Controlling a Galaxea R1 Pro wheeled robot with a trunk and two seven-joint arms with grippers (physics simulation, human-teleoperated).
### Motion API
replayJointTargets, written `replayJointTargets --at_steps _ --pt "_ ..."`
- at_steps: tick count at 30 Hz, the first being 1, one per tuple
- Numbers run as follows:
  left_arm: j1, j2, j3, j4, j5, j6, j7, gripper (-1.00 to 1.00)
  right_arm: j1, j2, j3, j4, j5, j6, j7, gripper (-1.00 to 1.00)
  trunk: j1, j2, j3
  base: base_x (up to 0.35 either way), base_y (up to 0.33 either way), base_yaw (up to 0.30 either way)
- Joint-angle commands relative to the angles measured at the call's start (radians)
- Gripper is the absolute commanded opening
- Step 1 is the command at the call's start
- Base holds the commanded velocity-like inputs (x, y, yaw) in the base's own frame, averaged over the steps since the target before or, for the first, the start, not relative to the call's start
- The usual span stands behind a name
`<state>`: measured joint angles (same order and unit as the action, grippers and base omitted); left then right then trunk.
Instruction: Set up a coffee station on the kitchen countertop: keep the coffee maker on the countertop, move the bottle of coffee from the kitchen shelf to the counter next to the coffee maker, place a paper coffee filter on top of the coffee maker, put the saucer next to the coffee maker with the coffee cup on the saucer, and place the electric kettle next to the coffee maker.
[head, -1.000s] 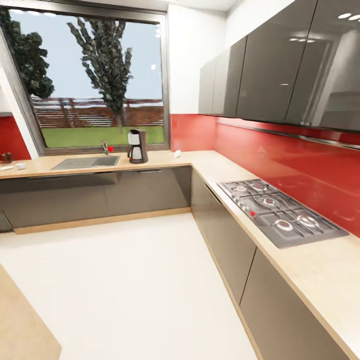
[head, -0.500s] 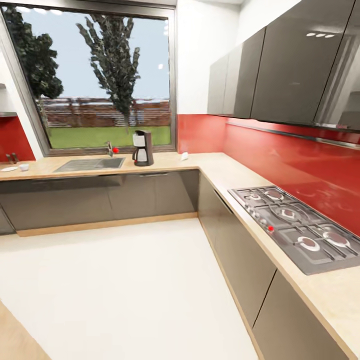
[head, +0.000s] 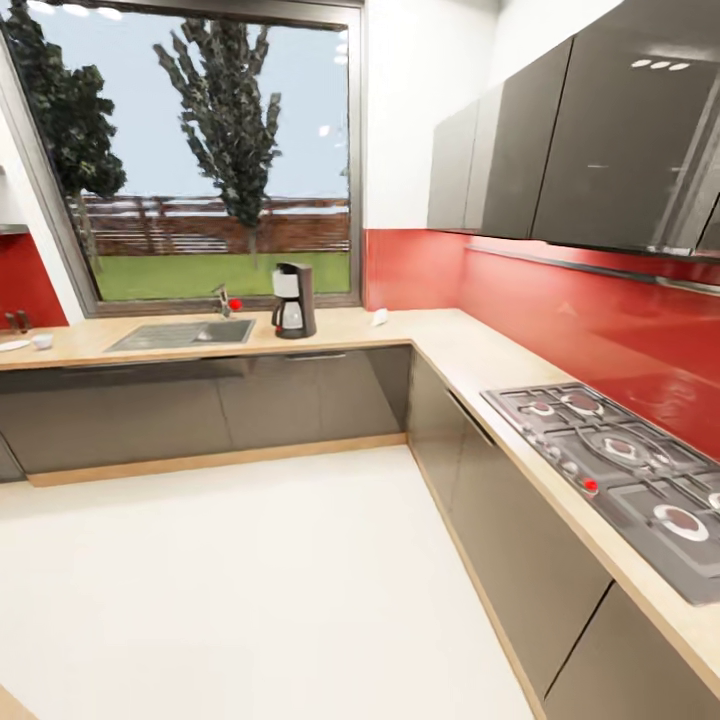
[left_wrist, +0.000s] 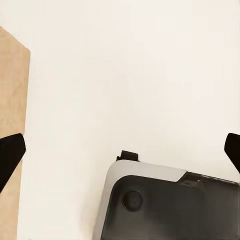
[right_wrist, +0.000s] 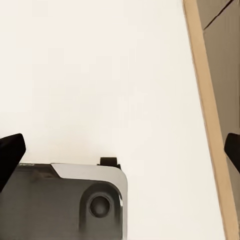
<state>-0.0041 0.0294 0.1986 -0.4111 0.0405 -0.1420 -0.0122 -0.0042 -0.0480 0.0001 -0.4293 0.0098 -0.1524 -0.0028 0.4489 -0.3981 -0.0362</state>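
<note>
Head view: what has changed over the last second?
The camera has moved, not the things: the whole kitchen has slid across the picture. The coffee maker stands as before on the countertop beside the sink, with the hob unchanged. Nothing was taken hold of or let go.

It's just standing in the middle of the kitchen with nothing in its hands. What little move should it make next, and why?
Probably roll forward toward the coffee maker beside the sink. It stands far off across bare floor, well out of arm's reach. Both grippers hang over that floor, left gripper and right gripper, fingers spread wide and holding nothing. A small white thing lies near the counter's corner; I can't tell what it is.
</note>
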Motion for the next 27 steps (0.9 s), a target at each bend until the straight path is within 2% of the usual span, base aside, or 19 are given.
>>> replayJointTargets --at_steps 1,16,27 --pt "0.0 0.0 0.001 0.0 0.004 -0.002 -0.001 1.0 0.0 0.0 0.0 0.0 0.001 -0.003 0.0 1.0 0.001 -0.002 -0.002 0.281 0.234 0.0" --pt "0.0 0.0 0.0 0.0 0.004 -0.002 -0.002 1.0 0.0 0.0 0.0 0.0 0.001 -0.003 0.0 1.0 0.001 -0.002 -0.002 0.304 0.166 0.0" --pt "0.0 -0.002 -0.001 0.0 0.004 -0.004 -0.002 1.0 0.0 0.0 0.0 0.0 0.001 -0.003 0.0 1.0 0.001 -0.002 -0.002 0.33 0.032 0.0"
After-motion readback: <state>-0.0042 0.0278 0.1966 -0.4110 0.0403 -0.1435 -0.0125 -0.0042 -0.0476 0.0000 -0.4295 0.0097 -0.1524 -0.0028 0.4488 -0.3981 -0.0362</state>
